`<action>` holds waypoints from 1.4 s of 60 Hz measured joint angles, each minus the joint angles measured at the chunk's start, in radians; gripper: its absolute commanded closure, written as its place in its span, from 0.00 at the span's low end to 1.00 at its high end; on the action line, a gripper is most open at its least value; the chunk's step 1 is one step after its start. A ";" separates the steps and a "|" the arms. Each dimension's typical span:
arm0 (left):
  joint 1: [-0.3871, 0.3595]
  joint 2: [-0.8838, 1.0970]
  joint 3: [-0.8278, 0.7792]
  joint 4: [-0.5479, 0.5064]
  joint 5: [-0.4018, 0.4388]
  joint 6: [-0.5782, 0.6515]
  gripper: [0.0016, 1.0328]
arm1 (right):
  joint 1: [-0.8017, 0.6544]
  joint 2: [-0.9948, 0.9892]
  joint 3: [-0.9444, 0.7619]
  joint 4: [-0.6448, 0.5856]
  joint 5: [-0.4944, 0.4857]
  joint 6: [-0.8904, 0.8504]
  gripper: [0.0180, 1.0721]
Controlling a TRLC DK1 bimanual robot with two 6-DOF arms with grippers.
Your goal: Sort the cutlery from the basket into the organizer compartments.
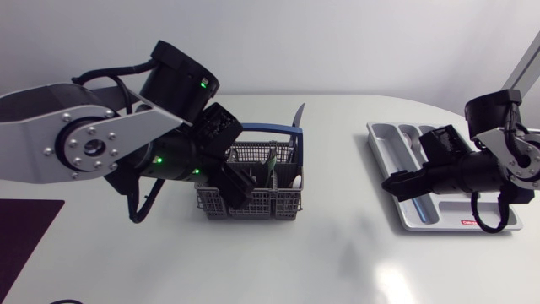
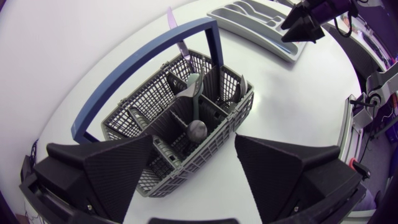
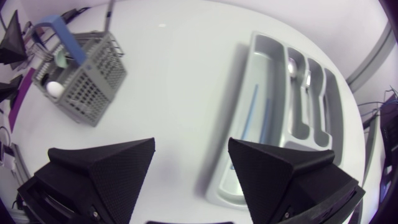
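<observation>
organizer (image 3: 264, 68) | blue piece (image 3: 252, 115) in right wrist view | overhead, right arm (image 1: 472, 173) covers

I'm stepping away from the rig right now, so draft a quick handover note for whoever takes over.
Left gripper: open and empty, over the basket.
Right gripper: open and empty, by the organizer edge.
Done: a few pieces lie in the organizer, among them a silver spoon.
Left to do: a green-handled spoon, a knife and more are in the basket, to be sorted.
</observation>
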 measured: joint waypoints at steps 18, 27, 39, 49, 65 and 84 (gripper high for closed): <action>0.050 -0.060 -0.046 0.000 0.000 0.000 0.12 | 0.251 -0.025 0.119 -0.095 -0.159 0.174 0.17; 0.068 -0.072 -0.071 0.000 0.000 0.000 0.12 | 0.383 0.002 0.180 -0.094 -0.162 0.279 0.17; 0.085 -0.078 -0.080 0.000 0.000 0.003 0.12 | 0.467 0.047 0.215 -0.048 -0.162 0.382 0.17; 0.085 -0.078 -0.082 0.016 0.000 0.003 0.12 | 0.520 0.088 0.245 0.000 -0.162 0.464 0.17; 0.098 -0.078 -0.084 0.016 0.000 0.003 0.12 | 0.569 0.116 0.278 0.046 -0.154 0.536 0.17; 0.118 -0.078 -0.086 0.019 0.000 0.003 0.12 | 0.622 0.194 0.320 0.060 -0.154 0.606 0.20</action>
